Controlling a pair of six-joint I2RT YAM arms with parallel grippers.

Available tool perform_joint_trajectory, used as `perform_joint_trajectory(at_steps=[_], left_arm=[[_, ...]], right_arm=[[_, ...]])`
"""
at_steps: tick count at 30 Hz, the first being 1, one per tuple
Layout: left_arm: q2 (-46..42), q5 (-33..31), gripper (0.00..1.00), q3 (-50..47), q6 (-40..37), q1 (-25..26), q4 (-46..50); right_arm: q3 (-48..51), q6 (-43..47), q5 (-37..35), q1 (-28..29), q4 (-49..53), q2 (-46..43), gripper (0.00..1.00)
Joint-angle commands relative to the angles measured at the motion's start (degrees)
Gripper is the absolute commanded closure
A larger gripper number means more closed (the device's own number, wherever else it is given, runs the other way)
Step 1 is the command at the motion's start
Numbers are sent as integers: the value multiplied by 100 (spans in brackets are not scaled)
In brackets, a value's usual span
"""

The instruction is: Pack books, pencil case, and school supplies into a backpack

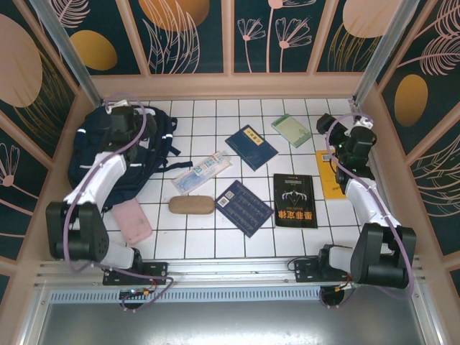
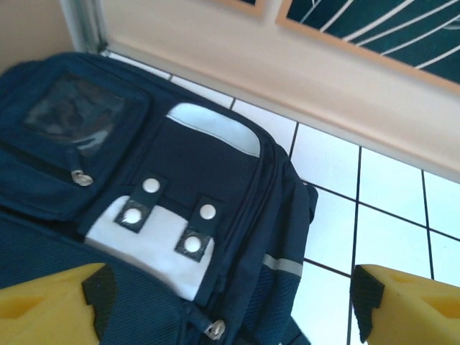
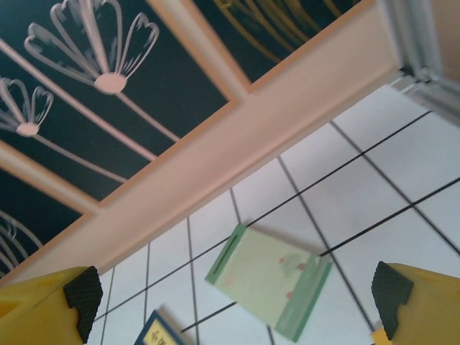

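Observation:
The navy backpack [image 1: 85,154] lies at the rear left, its grey front patch [image 2: 154,237] facing up. My left gripper [image 1: 118,115] hovers open above it; the zipper pull [image 2: 213,330] sits between the fingers [image 2: 100,291], untouched. On the tiles lie a navy book [image 1: 251,146], a small green book [image 1: 291,130], a yellow book [image 1: 325,175] partly under my right arm, a black book [image 1: 295,200] and another navy book [image 1: 244,207]. A clear packet [image 1: 203,171], tan pouch [image 1: 191,205] and pink case [image 1: 132,221] lie near the backpack. My right gripper [image 1: 328,129] hangs open and empty above the green book [image 3: 269,279].
Patterned walls with a pale wooden ledge [image 3: 237,144] close in the tiled table [image 1: 215,237] on three sides. A metal corner post [image 1: 381,50] rises at the rear right. The arm bases stand on the rail [image 1: 230,269] at the near edge.

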State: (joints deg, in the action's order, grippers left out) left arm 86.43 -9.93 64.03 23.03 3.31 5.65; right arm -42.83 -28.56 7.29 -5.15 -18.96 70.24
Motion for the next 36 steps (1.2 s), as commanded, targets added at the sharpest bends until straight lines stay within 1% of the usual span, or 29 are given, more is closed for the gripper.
perform_joint_trajectory(at_steps=[1,4,9,12,14,18,21,23,25,27,31,32,35,36], left_arm=[[787,444,21,725,31,-19,635],[1683,541,25,1417,-29,36,881],[2851,536,31,2386,-204,158,1253],[3528,300,30,3057,-276,235,1584],[3906,167,29,3439,-292,266,1757],[4486,34,29,3984,-313,275,2057],[4752,140,35,4198,-358,310,2139],[4874,192,44,4265,-393,375,2128],[4976,144,48,4325,-399,447,2155],[5057,56,49,4378,-422,526,2201],[5173,-186,55,4419,-517,685,2371],[5165,-312,55,4453,-526,730,2460],[4961,-536,50,4367,-561,840,2469],[4888,-551,49,4353,-526,846,2480]], right_arm=[[-261,149,256,213,493,-45,1],[-260,236,264,385,647,-97,1],[-285,335,159,514,942,-191,1],[-307,259,291,603,1027,-237,1],[-366,254,235,712,1173,-239,1],[-362,257,139,918,1283,-247,1],[-351,237,107,993,1324,-212,1],[-386,199,119,1030,1358,-180,1],[-432,197,139,1055,1382,-144,1],[-478,198,137,1087,1412,-107,1],[-521,179,141,1167,1430,-12,1],[-548,168,155,1186,1453,22,1],[-599,154,152,1256,1458,96,1],[-609,144,150,1292,1465,112,1]])
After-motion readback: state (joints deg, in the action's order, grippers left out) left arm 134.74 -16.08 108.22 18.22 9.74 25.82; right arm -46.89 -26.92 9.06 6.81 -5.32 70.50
